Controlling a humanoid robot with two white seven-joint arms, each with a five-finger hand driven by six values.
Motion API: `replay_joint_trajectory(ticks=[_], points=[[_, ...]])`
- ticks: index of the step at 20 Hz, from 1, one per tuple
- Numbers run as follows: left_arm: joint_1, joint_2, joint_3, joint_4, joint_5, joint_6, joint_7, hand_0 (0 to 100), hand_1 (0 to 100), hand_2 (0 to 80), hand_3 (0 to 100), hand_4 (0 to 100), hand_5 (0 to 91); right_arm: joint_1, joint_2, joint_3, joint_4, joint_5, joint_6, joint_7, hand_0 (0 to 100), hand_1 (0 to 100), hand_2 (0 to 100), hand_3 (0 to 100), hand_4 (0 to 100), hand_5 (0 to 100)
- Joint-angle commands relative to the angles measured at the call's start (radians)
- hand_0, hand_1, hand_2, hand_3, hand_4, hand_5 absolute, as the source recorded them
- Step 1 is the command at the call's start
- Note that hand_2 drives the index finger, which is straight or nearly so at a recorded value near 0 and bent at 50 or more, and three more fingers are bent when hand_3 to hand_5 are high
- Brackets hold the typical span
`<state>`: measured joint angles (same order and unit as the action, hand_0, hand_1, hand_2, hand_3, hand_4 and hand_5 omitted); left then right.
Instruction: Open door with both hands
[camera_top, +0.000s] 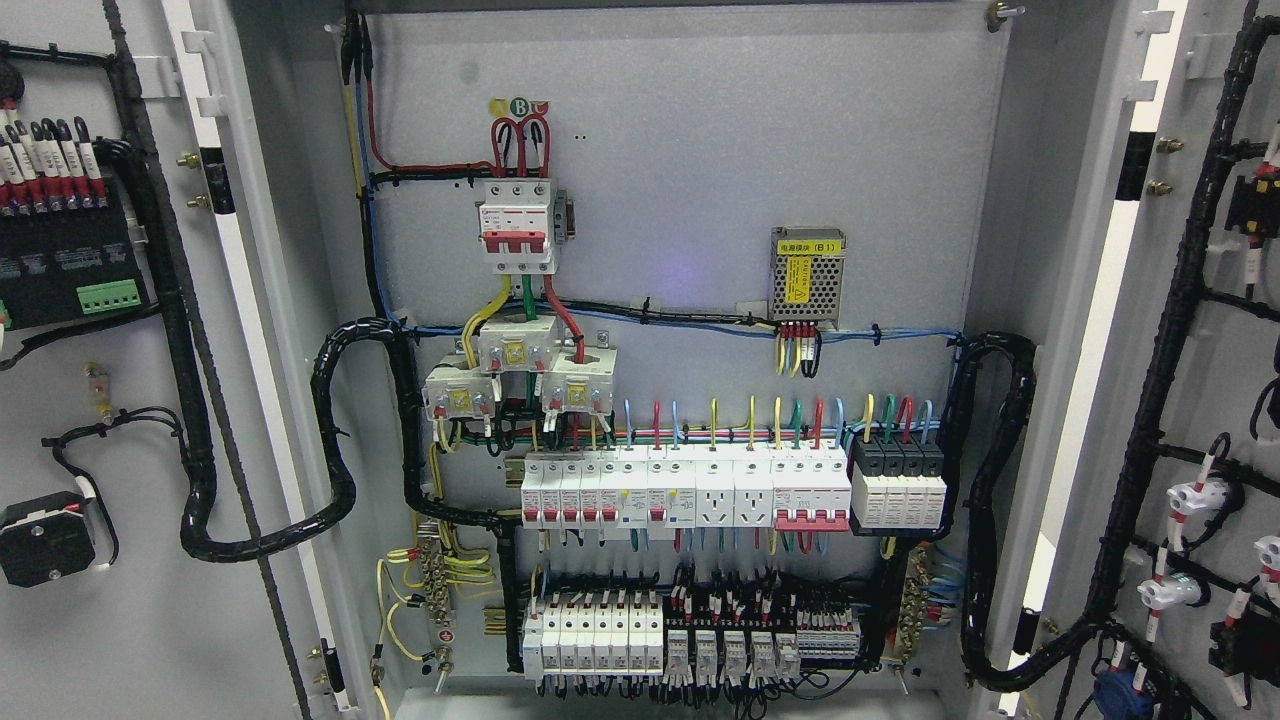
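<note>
Electrical cabinet with both doors swung wide open

The left door (120, 400) fills the frame's left edge and the right door (1200, 400) its right edge, each carrying black cable looms. Between them the grey back panel (700, 150) holds a red-handled main breaker (517, 228) at upper centre, a mesh-cased power supply (807, 275) to its right, and rows of circuit breakers (690, 490) lower down.

Left door (110, 400) cut off at 9 o'clock edge, right door (1200, 420) cut off at 3 o'clock. Cabinet (700, 150) bottom clipped at 6 o'clock. Yellow label (808, 246) print too small to read. Breaker (517, 228) markings blurred, unreadable.
</note>
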<state>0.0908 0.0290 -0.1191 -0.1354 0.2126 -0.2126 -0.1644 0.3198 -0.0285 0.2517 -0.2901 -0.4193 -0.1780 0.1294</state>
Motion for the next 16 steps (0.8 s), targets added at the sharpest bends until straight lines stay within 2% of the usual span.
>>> replay_joint_trajectory(ticks=[1,5,7,10,16], points=[[-0.025,-0.061,0.036,0.198,0.004,0.048,0.002,0,0,0.0,0,4,0.0,-0.037,0.010,-0.003,0.140,0.102,0.060,-0.068,0,0,0,0,0,0],[-0.025,-0.061,0.059,0.211,-0.002,0.131,0.013,0,0,0.0,0,4,0.0,-0.071,0.010,0.000,0.140,0.142,0.101,-0.131,0,0,0,0,0,0],[-0.025,-0.063,0.059,0.209,-0.018,0.162,0.017,0,0,0.0,0,4,0.0,-0.088,0.010,-0.002,0.140,0.145,0.117,-0.139,0,0,0,0,0,0],[-0.025,-0.063,0.059,0.209,-0.111,0.168,0.014,0,0,0.0,0,4,0.0,-0.105,0.010,-0.006,0.141,0.145,0.136,-0.140,0,0,0,0,0,0],[-0.025,-0.063,0.061,0.198,-0.119,0.170,0.011,0,0,0.0,0,4,0.0,-0.122,0.013,-0.011,0.144,0.145,0.157,-0.140,0,0,0,0,0,0]])
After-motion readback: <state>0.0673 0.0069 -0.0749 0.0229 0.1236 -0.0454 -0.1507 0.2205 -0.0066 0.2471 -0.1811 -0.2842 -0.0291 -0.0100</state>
